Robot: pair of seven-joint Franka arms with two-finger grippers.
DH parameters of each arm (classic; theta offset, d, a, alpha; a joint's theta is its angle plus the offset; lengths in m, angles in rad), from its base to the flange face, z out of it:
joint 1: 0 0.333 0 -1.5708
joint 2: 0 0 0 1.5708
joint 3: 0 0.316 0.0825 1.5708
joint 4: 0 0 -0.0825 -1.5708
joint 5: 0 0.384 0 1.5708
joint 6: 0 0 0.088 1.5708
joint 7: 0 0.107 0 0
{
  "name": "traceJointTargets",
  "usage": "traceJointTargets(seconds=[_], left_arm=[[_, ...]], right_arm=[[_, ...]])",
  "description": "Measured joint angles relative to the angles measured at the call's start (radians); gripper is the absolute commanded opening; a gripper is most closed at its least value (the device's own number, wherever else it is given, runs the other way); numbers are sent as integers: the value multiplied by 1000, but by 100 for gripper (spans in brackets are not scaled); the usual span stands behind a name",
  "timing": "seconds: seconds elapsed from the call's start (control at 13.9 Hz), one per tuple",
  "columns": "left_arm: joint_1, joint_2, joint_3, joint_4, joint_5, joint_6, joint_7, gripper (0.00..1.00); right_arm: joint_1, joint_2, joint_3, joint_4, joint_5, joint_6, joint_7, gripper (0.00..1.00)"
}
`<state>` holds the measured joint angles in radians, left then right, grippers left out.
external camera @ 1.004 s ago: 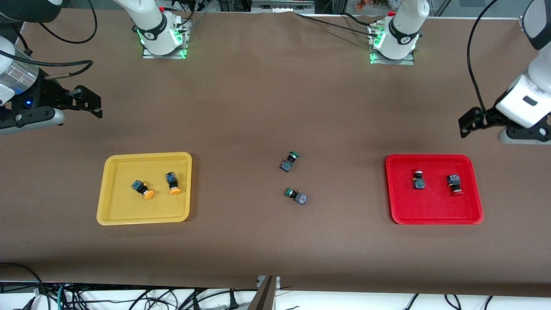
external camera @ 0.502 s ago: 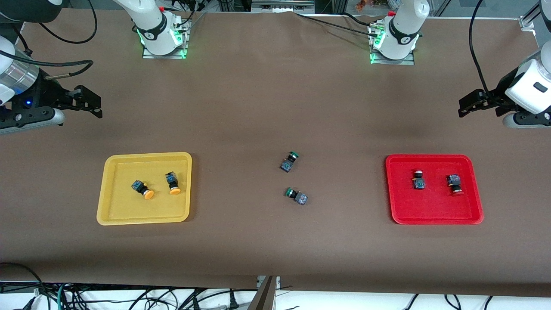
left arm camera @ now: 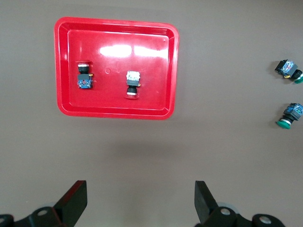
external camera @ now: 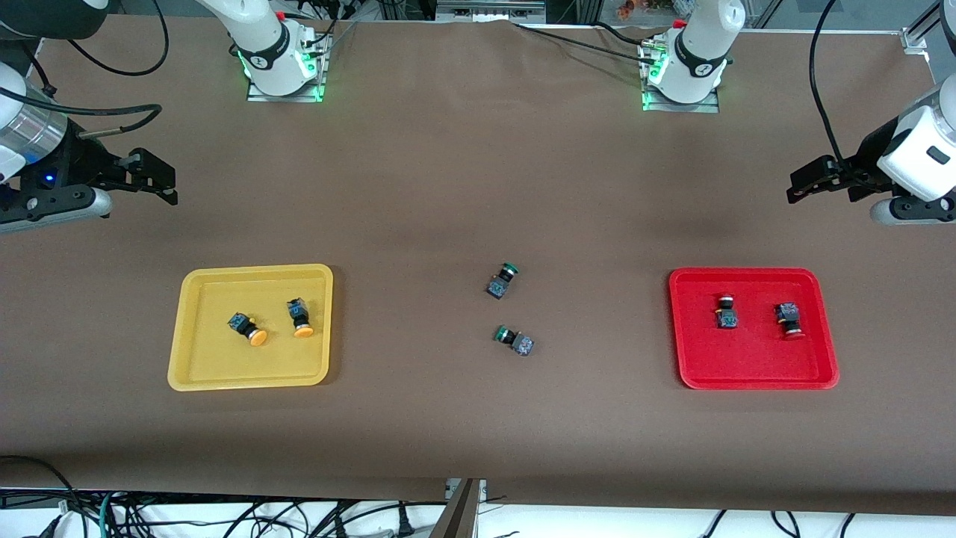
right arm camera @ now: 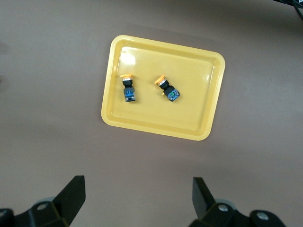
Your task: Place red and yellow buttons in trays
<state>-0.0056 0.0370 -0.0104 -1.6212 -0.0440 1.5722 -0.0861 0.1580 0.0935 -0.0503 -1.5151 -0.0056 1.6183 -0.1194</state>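
Looks like the sorting is basically done here. Both orange-capped buttons (external camera: 258, 330) lie on their sides in the yellow tray (external camera: 196, 373), which sits toward the right arm's end of the surface, fairly near the front edge. The two red-capped buttons (external camera: 726, 311) lie in the red tray (external camera: 747, 378) toward the left arm's end, same deal, tipped over and a little apart from each other. Two green-capped buttons (external camera: 502, 279) stay out on the bare surface about midway between the trays, which seems right since the task doesn't want them.

The right claw (external camera: 153, 179) hangs over the surface near its end edge, clear of the yellow tray, fingers spread wide with nothing in them. The left claw (external camera: 810, 181) is over the surface by the opposite end edge, clear of the red tray, also spread wide and empty. Both arms look parked.

On handling, my guess: these switches are small, hard plastic, light and rigid, so no squish and not fragile under a modest pinch. The round cap looks smooth and would probably slip or roll. If one ever needs re-picking, I'd pinch across the flat sides of the blocky black-and-blue body, lined up with how it lies. They're light enough to skid on the tray floor if nudged.
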Motion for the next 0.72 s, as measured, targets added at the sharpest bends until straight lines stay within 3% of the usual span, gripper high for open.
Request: traceJointTargets(seconds=[0.72], left_arm=[[-1,29,5,25,0,0,0,100]], right_arm=[[0,0,0,0,0,0,0,100]])
